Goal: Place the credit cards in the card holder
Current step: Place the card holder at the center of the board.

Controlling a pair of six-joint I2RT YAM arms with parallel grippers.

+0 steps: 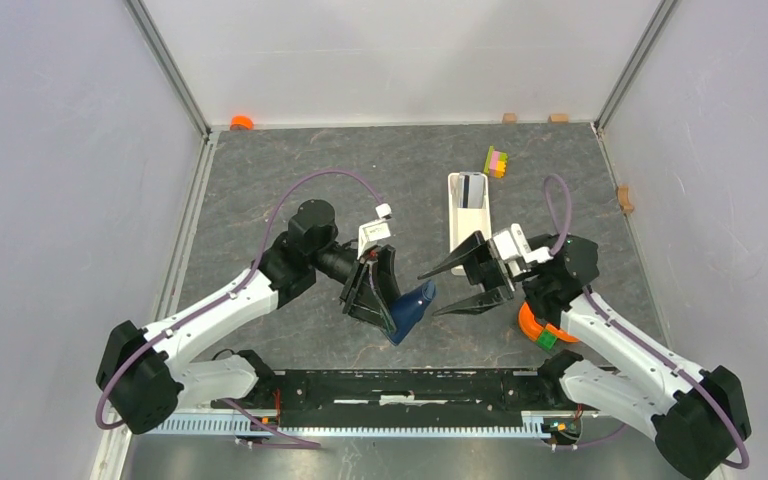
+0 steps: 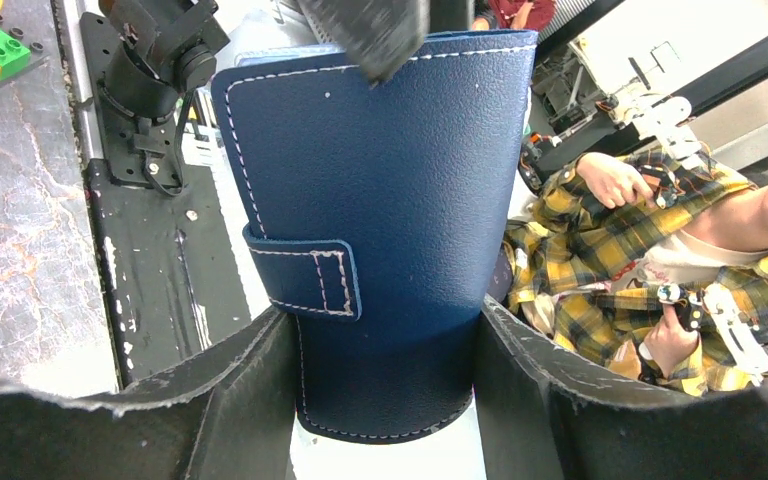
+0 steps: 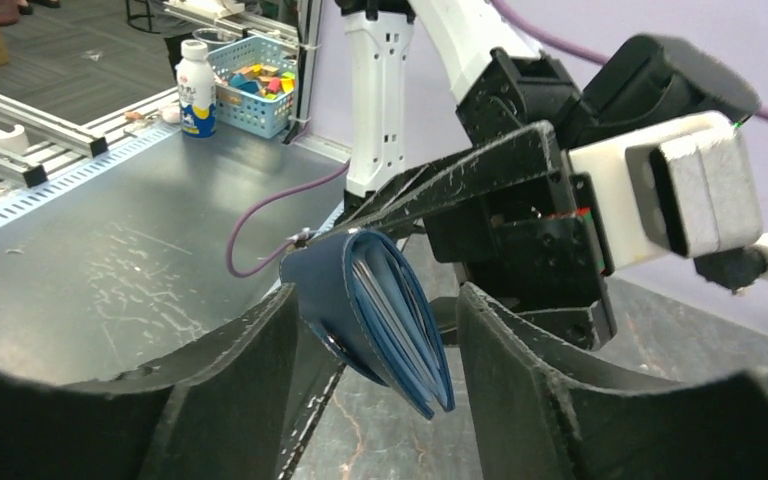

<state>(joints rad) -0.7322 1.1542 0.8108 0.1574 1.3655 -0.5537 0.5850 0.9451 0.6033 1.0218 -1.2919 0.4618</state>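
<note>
L wrist view: L gripper (image 2: 385, 350) fingers fill the bottom of frame, one on each side of the card holder (image 2: 390, 180). They press against both flanks, so the holder is pinched and held up off the table (image 1: 290, 170). Holder folded shut: dark navy, white stitching round the edge, short strap tab on its left side. A dark fingertip (image 2: 370, 35) from the R arm overlaps the holder's top edge. Contact y/n: can't tell.

R wrist view: R gripper (image 3: 375, 310) jaws spread wide, w/ the holder's folded end between them. Gap visible on the right-hand finger's side. Other side is close, can't tell if touching. Lighter grey-blue pocket layers show along the holder's open edge. Can't tell if any card sits in there.

Top view: both grippers meet near table centre, in front of the arm bases. Holder sticks out of the L gripper toward the R one, tilted. The credit cards (image 1: 473, 190) are grey and lie in the far end of the long white tray (image 1: 457, 235), behind the R gripper and well apart from the holder. Count unclear. Yellow-pink-green block stack (image 1: 497, 161) sits just beyond the tray, to its right. Orange piece (image 1: 530, 320) w/ a green brick (image 1: 546, 339) lies beside the R arm.

Writing: bottle (image 3: 195, 90) w/ a label in bkgd of R wrist view, next to a blue basket (image 3: 255, 75). Text too small to read.
</note>
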